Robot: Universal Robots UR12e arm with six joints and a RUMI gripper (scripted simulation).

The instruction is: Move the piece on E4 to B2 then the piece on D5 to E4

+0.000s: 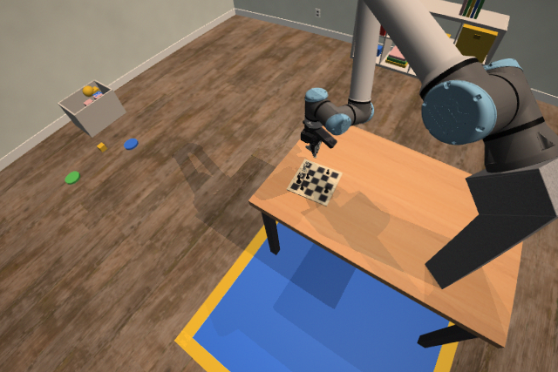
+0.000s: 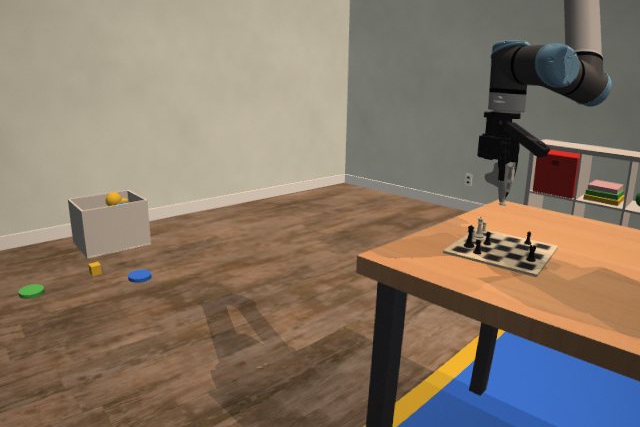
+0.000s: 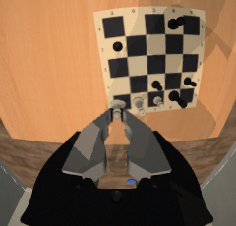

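Note:
A small chessboard point(image 1: 315, 181) lies near the table's far left corner; it also shows in the wrist view point(image 3: 149, 59) and in the exterior view point(image 2: 500, 250). My gripper point(image 3: 117, 109) is shut on a white piece point(image 3: 117, 108) and holds it well above the table, just off the board's near edge in the wrist view. From the exterior and top views the gripper point(image 2: 502, 193) hangs above the board's far corner point(image 1: 315, 150). Two white pieces point(image 3: 139, 104) point(image 3: 158, 101) stand in the board's nearest row. Several black pieces stand upright, among them one point(image 3: 117, 45) and another point(image 3: 173, 24).
The wooden table point(image 1: 396, 224) has its left edge close to the board. A shelf unit point(image 2: 584, 179) with a red box stands behind the table. A grey bin point(image 2: 109, 223) and small coloured objects lie on the floor far to the left.

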